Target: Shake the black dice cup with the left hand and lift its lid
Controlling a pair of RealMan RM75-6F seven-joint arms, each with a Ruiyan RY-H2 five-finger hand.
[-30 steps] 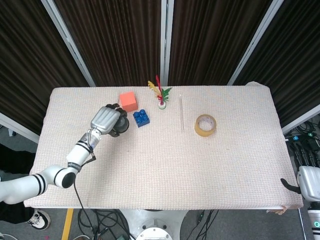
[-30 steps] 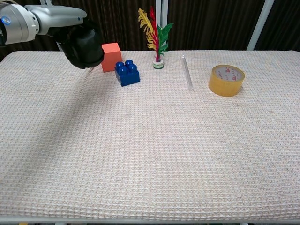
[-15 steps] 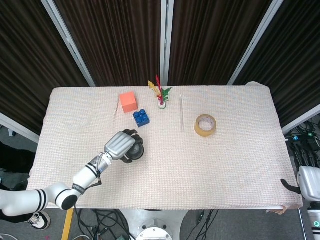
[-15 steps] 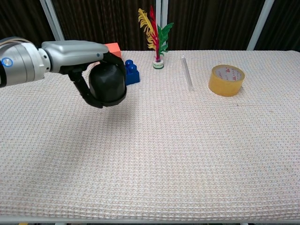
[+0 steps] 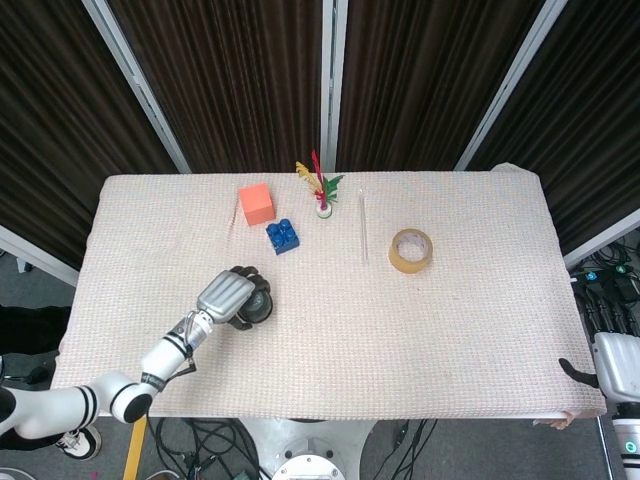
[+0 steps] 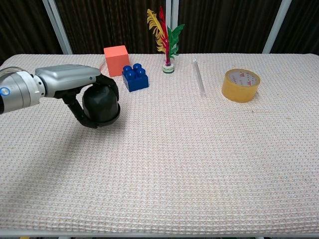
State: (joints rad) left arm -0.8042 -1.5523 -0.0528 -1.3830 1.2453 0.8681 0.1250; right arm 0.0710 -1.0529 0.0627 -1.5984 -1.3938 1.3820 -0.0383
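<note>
My left hand (image 6: 75,82) grips the black dice cup (image 6: 101,104) from the side, with its fingers wrapped around the cup's sides. In the head view the left hand (image 5: 226,296) covers most of the dice cup (image 5: 254,306), which sits low over the left half of the table. I cannot tell whether the cup touches the cloth. The lid is not distinguishable from the cup body. The right hand (image 5: 617,368) shows only as a sliver at the lower right edge of the head view, off the table, and one black finger reaches over the table's edge.
An orange cube (image 6: 115,60), a blue toy brick (image 6: 134,77) and a feather shuttlecock (image 6: 167,35) stand at the back left. A clear tube (image 6: 199,76) and a roll of yellow tape (image 6: 240,84) lie to the right. The table's woven cloth (image 6: 174,164) spreads in front.
The left hand swung the dice cup from beside the orange cube toward the table's middle, then back left and lower. The right hand has not moved.
</note>
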